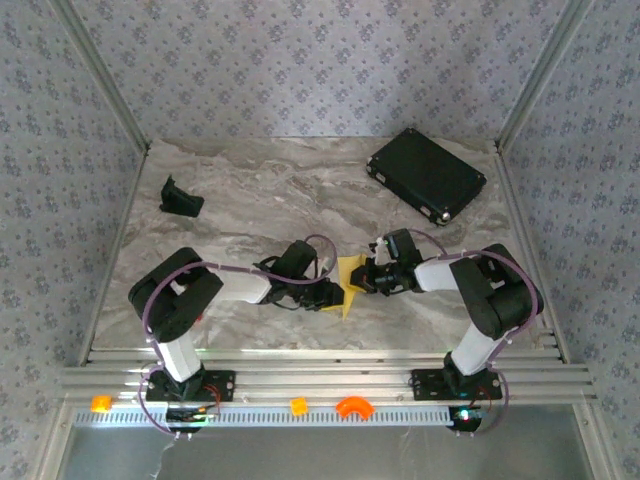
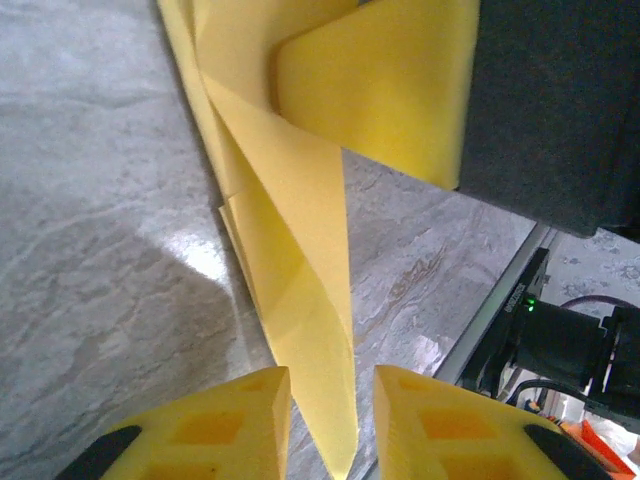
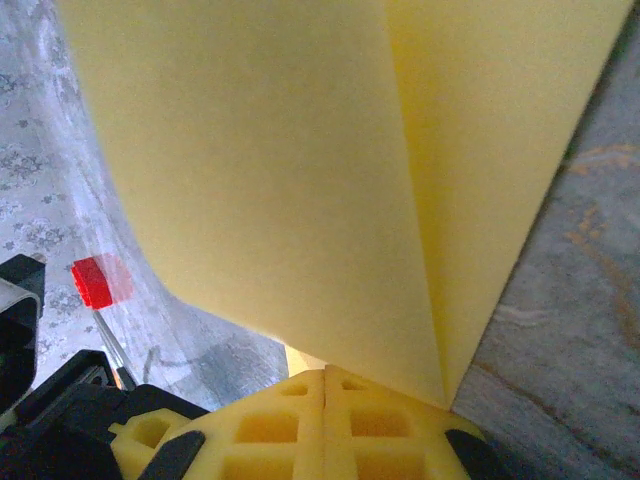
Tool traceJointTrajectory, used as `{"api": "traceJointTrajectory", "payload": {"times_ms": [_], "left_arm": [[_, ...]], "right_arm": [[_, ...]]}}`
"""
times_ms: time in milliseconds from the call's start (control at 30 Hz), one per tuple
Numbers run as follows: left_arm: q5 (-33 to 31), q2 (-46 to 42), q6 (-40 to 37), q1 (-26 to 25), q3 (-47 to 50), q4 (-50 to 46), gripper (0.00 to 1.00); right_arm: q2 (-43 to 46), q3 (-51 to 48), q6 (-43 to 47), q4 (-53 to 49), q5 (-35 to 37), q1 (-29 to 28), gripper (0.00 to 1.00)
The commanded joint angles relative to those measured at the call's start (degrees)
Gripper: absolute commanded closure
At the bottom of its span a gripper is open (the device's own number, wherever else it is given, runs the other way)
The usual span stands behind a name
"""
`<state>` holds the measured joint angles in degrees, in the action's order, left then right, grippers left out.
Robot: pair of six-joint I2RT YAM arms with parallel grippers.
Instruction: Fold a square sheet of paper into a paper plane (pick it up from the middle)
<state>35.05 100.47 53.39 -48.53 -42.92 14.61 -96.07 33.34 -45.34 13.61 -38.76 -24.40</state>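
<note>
Right gripper [image 3: 325, 378]: pressed fully together, pinching one edge of the sheet of paper [image 1: 350, 282]. Left gripper [image 2: 332, 390]: parted a little, straddling the pointed tip of the sheet of paper with a gap on either side, not clamping it. Sheet of paper: pale yellow, folded to a narrow dart outline, standing on edge over the table [image 1: 250, 200], toward 6 o'clock from the tabletop's middle. Flanked by left gripper at 9 o'clock, right gripper at 3 o'clock. Black case [image 1: 427, 174] at 1 o'clock, well apart.
</note>
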Motion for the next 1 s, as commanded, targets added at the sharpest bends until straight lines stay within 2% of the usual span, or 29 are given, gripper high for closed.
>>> {"api": "traceJointTrajectory", "payload": {"times_ms": [0, 200, 433, 533, 733, 967], "left_arm": [[0.0, -0.9, -1.3, -0.7, -1.6, -2.3, 0.69], [-0.1, 0.3, -2.3, -2.1, -3.5, -4.0, 0.66], [-0.3, 1.2, -3.1, -2.3, -3.1, -5.2, 0.84], [-0.1, 1.6, -3.4, -2.4, -3.0, -6.0, 0.88], [-0.2, 2.8, -3.5, -3.0, -2.6, -6.4, 0.89], [-1.5, 2.5, -3.0, -3.3, -0.2, -6.3, 0.94]], "right_arm": [[-1.6, -1.1, 1.0, -8.1, 5.6, -0.1, 0.97], [-1.7, -1.1, 0.8, -8.0, 5.5, -0.1, 0.97], [-1.9, -0.9, 0.7, -8.2, 5.5, -0.2, 0.97], [-2.1, -0.8, 0.7, -8.3, 5.5, -0.2, 0.98], [-2.4, -0.7, 1.0, -8.7, 5.4, -0.2, 0.98], [-2.6, -0.3, 1.1, -9.4, 6.0, -0.5, 0.98]]}}
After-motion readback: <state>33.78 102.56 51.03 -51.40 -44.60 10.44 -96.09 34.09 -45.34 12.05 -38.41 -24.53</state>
